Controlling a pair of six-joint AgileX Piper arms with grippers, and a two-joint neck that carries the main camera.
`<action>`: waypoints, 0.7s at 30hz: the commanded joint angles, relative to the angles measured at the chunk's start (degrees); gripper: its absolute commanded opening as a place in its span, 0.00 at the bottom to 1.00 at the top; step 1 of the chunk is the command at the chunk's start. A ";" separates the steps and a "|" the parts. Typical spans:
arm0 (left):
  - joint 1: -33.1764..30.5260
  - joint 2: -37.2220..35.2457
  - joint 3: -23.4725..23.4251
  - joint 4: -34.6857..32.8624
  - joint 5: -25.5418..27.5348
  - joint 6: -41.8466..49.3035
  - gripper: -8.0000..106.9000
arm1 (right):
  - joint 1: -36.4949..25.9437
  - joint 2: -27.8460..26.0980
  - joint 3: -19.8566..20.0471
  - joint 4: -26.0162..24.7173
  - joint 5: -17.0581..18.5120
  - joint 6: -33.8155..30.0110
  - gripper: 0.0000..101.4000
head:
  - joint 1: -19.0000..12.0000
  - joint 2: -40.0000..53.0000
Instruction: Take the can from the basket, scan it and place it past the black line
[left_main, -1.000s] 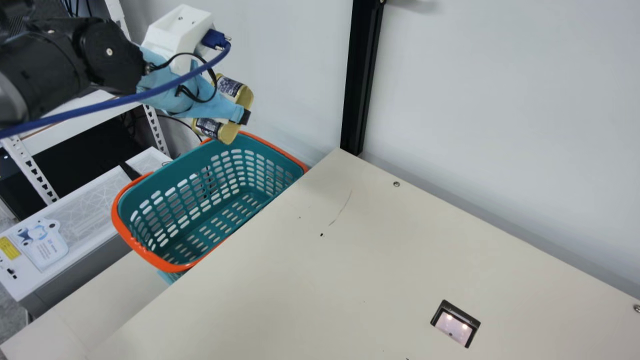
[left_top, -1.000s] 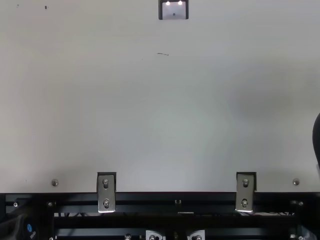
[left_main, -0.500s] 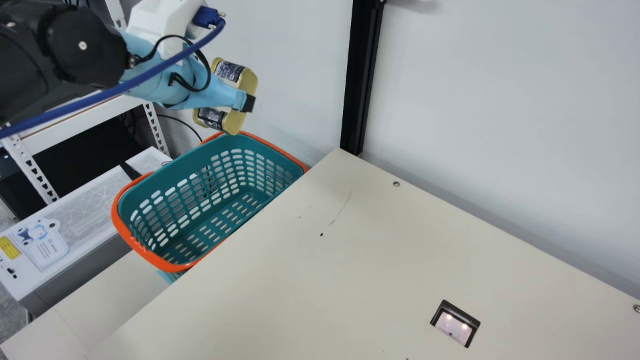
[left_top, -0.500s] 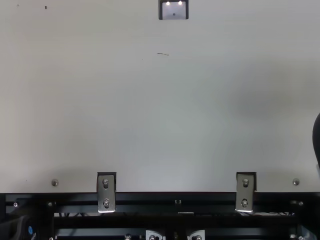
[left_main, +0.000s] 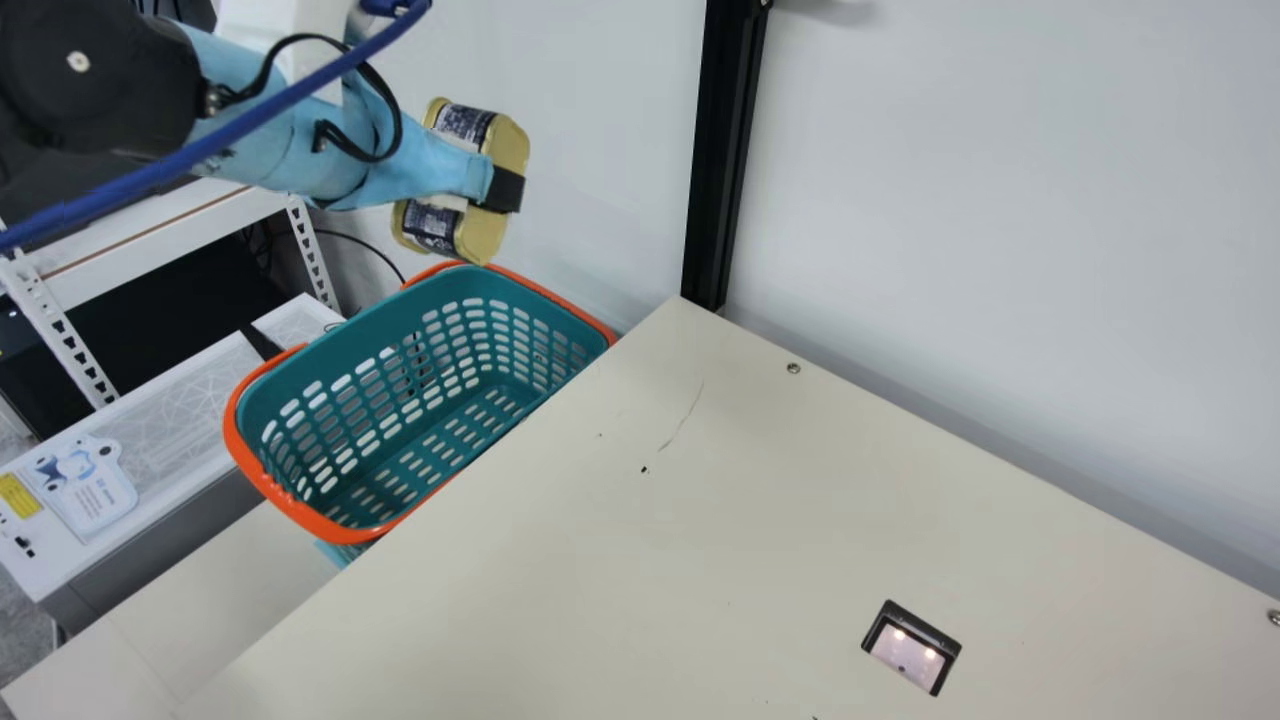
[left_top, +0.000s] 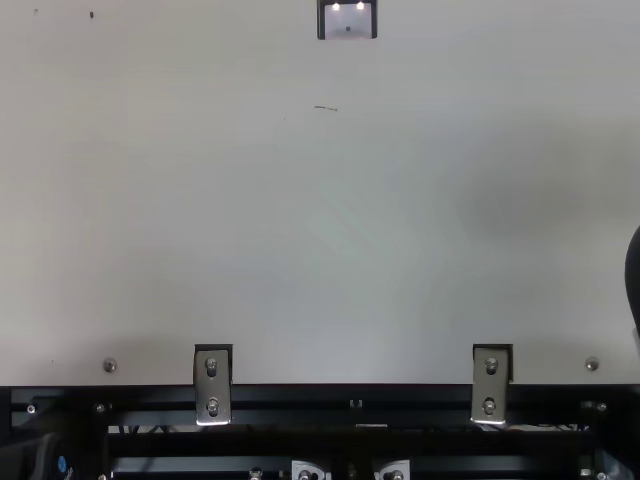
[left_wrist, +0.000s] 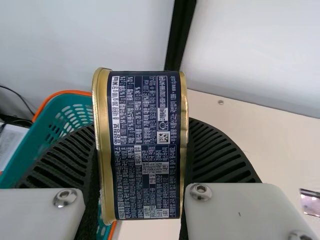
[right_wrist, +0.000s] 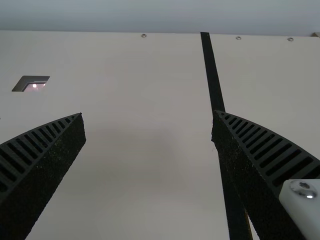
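In the main view, the left pincer (left_main: 503, 190) is covering part of the can (left_main: 508, 146). The top view's edge is cutting off the scanner (left_top: 348, 22). Elsewhere, the can is hiding some basket (left_wrist: 29, 150), the right pincer (right_wrist: 149, 116) some black line (right_wrist: 214, 80).

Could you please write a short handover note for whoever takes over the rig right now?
Left gripper: shut on the can, one finger on each side, held in the air near the basket.
Right gripper: open and without a load, over the table.
Done: can gripped and out of the basket.
Left: apparently the scan at the lit scanner window in the table, then setting the can down past the black line.
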 joint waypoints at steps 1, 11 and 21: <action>-0.54 -0.15 -0.52 -0.81 1.00 -0.50 0.16 | 0.00 0.00 0.00 0.00 0.00 0.00 1.00 | -1.83 1.18; -3.70 -0.77 -3.23 -2.42 5.38 -4.72 0.16 | 0.00 0.00 0.00 0.00 0.00 0.00 1.00 | -1.83 1.18; -6.72 -0.31 -5.99 -1.56 9.26 -10.36 0.16 | 0.00 0.00 0.00 0.00 0.00 0.00 1.00 | -1.83 1.18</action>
